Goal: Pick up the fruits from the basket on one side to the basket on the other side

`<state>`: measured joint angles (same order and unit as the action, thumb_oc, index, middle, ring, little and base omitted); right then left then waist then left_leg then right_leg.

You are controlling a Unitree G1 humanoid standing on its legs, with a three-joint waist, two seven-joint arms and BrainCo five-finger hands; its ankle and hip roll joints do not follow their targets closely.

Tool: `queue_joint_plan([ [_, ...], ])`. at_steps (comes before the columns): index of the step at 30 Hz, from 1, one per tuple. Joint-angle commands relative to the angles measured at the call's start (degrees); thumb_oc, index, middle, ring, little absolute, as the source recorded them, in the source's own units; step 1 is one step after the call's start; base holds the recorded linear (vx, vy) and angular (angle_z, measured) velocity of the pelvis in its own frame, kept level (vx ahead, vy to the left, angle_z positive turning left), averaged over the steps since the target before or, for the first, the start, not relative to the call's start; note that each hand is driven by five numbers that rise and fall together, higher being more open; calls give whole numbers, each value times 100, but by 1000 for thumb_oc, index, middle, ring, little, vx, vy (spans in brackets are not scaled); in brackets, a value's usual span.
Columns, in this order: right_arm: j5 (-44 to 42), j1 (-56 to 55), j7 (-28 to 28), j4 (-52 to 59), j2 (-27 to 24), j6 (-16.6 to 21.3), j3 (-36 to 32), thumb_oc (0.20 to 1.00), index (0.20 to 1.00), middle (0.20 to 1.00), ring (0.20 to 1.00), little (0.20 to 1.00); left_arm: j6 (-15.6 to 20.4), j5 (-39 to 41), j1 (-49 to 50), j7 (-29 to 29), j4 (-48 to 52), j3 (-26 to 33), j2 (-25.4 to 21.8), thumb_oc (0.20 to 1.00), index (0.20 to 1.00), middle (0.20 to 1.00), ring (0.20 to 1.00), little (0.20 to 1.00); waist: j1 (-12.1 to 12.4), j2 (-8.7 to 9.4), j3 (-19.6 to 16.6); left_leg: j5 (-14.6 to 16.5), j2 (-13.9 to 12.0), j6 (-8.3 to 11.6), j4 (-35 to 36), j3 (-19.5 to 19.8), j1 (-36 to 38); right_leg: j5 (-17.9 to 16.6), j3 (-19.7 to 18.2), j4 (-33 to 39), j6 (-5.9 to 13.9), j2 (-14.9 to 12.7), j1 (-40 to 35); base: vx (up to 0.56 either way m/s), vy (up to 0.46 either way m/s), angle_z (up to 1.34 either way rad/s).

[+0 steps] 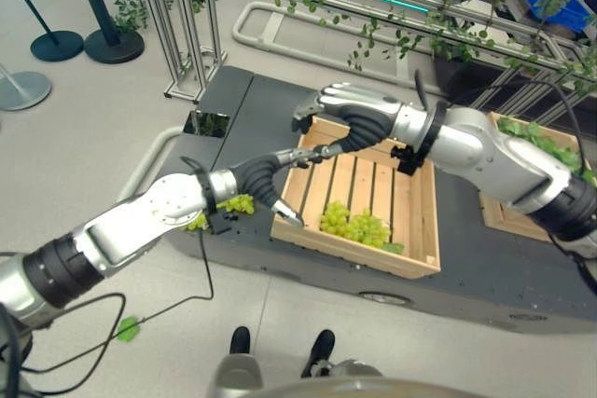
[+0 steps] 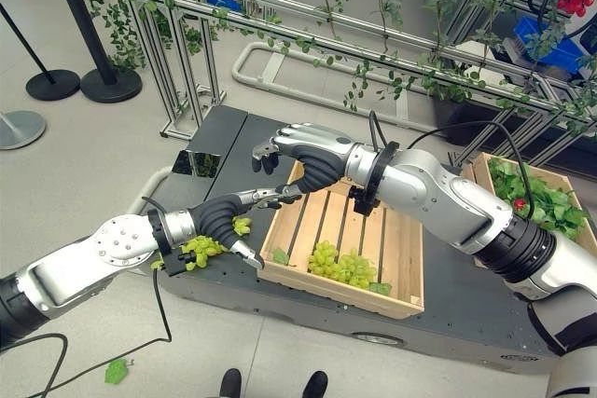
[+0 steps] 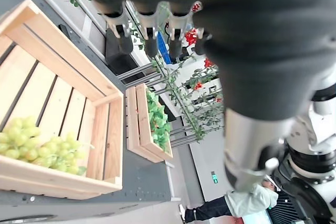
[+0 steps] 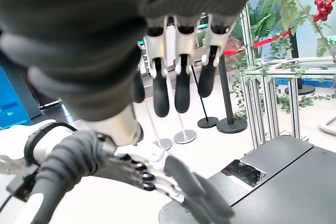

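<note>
A bunch of green grapes [image 1: 354, 226] lies in the near part of a slatted wooden crate [image 1: 354, 265] on a dark platform. A second bunch of green grapes [image 1: 241, 203] lies on the platform just left of that crate, partly under my left wrist. My left hand [image 1: 270, 179] hovers over the crate's left wall, open and holding nothing. The left wrist view looks past it at the crate [image 3: 107, 145] and its grapes [image 3: 37, 148]. My right hand [image 1: 350, 104] hangs above the crate's far left corner, open with relaxed fingers [image 4: 181, 85] and nothing in it.
A second wooden crate [image 2: 478, 174] holding green leaves [image 2: 550, 204] stands at the right. A metal frame with vines [image 1: 187, 34] runs behind the dark platform [image 1: 252, 109]. Stanchion bases [image 1: 112, 44] stand on the floor far left. A person [image 3: 236, 205] shows in the background.
</note>
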<state>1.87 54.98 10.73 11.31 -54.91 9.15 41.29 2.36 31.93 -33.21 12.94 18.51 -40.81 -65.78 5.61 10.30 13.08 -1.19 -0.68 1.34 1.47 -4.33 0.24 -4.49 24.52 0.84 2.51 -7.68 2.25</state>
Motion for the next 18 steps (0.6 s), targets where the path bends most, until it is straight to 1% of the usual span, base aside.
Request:
queue_joint_plan([
  [1, 96, -104, -122, 105, -115, -46, -232, 1000, 1000, 1000, 1000, 1000, 228, -134, 217, 17, 84, 606, 13, 1000, 1000, 1000, 1000, 1000, 112, 86, -150, 414, 76, -182, -98, 204, 202, -834, 30, -257, 1037, -661, 283, 0, 0, 0],
  [4, 227, -366, -193, -174, -415, -50, -478, 1000, 1000, 1000, 1000, 1000, 330, -272, 992, 33, 90, 1288, -228, 1000, 1000, 1000, 1000, 1000, 186, 85, -37, 401, 79, -182, -126, 220, 142, -839, 30, -272, 1033, -682, 335, 0, 0, 0],
  [5, 232, -350, -195, -176, -401, -43, -455, 1000, 1000, 1000, 1000, 1000, 327, -278, 1070, 39, 118, 1360, -237, 1000, 1000, 1000, 1000, 1000, 166, 86, -42, 402, 80, -183, -131, 216, 141, -838, 26, -275, 1033, -684, 336, 0, 0, 0],
  [6, 405, -440, -217, -316, -628, -12, -519, 1000, 1000, 1000, 1000, 1000, 402, -368, 1523, 39, 141, 1770, -368, 1000, 1000, 1000, 1000, 1000, 226, 81, 34, 387, 94, -184, -141, 227, 89, -845, 36, -284, 1036, -696, 377, 0, 0, 0],
  [7, 566, -472, -236, -419, -829, 6, -509, 1000, 1000, 1000, 1000, 1000, 452, -426, 1768, 31, 108, 1984, -420, 1000, 1000, 1000, 1000, 1000, 276, 61, 102, 405, 67, -173, -149, 231, 82, -827, 37, -294, 1040, -680, 383, 0, 0, 0],
  [8, 567, -450, -238, -422, -822, 9, -490, 1000, 1000, 1000, 1000, 1000, 450, -429, 1815, 35, 124, 2035, -422, 1000, 1000, 1000, 1000, 1000, 253, 75, 99, 378, 87, -179, -148, 234, 61, -844, 39, -287, 1035, -699, 398, -33, 2, -1],
  [9, 654, -590, -267, -638, -1068, -10, -580, 1000, 1000, 1000, 1000, 1000, 528, -523, 2271, 43, 113, 2432, -525, 1000, 1000, 1000, 1000, 1000, 303, 75, 210, 348, 104, -180, -166, 265, -35, -848, 62, -296, 1035, -716, 462, -35, 4, 1],
  [10, 656, -582, -268, -636, -1057, -4, -572, 1000, 1000, 1000, 1000, 1000, 529, -526, 2336, 48, 135, 2494, -530, 1000, 1000, 1000, 1000, 1000, 288, 81, 206, 349, 105, -181, -170, 264, -40, -847, 61, -300, 1035, -718, 466, -44, 3, 3],
  [11, 730, -756, -284, -835, -1327, -3, -691, 1000, 1000, 1000, 1000, 1000, 623, -636, 2827, -7, 135, 2933, -519, 1000, 1000, 1000, 1000, 1000, 348, 53, 357, 348, 97, -169, -200, 292, -132, -830, 82, -322, 1037, -715, 518, -57, 6, 6],
  [13, 834, -829, -354, -1066, -1565, -25, -751, 1000, 1000, 1000, 1000, 1000, 699, -684, 3281, -75, 113, 3327, -472, 1000, 1000, 1000, 1000, 1000, 388, 38, 532, 295, 123, -162, -259, 345, -308, -849, 100, -340, 1037, -741, 625, -74, 12, 12],
  [14, 859, -857, -363, -1169, -1684, -31, -764, 1000, 1000, 1000, 1000, 1000, 734, -711, 3445, -113, 99, 3471, -451, 1000, 1000, 1000, 1000, 1000, 400, 27, 595, 277, 130, -161, -277, 364, -372, -851, 112, -342, 1035, -756, 659, -33, 12, 21],
  [15, 859, -847, -364, -1170, -1679, -29, -754, 1000, 1000, 1000, 1000, 1000, 733, -711, 3473, -111, 109, 3498, -451, 1000, 1000, 1000, 1000, 1000, 393, 28, 594, 280, 129, -160, -281, 363, -373, -851, 111, -343, 1034, -755, 660, -55, 31, 14],
  [16, 878, -940, -401, -1444, -1904, -52, -810, 1000, 1000, 1000, 1000, 1000, 789, -659, 3737, -182, -35, 3722, -284, 1000, 1000, 1000, 1000, 1000, 444, -20, 772, 231, 157, -150, -347, 419, -564, -864, 140, -366, 1026, -790, 773, -46, 21, 8],
  [17, 878, -926, -402, -1448, -1900, -50, -795, 1000, 1000, 1000, 1000, 1000, 790, -658, 3753, -180, -30, 3739, -281, 1000, 1000, 1000, 1000, 1000, 434, -18, 765, 233, 158, -150, -355, 421, -575, -863, 141, -370, 1026, -792, 782, -87, 39, 9],
  [18, 867, -976, -412, -1661, -2066, -44, -798, 1000, 1000, 1000, 1000, 1000, 839, -675, 3902, -264, -179, 3868, -136, 1000, 1000, 1000, 1000, 1000, 460, -71, 901, 183, 188, -138, -395, 463, -744, -878, 161, -384, 1017, -831, 888, -42, 18, 16],
])
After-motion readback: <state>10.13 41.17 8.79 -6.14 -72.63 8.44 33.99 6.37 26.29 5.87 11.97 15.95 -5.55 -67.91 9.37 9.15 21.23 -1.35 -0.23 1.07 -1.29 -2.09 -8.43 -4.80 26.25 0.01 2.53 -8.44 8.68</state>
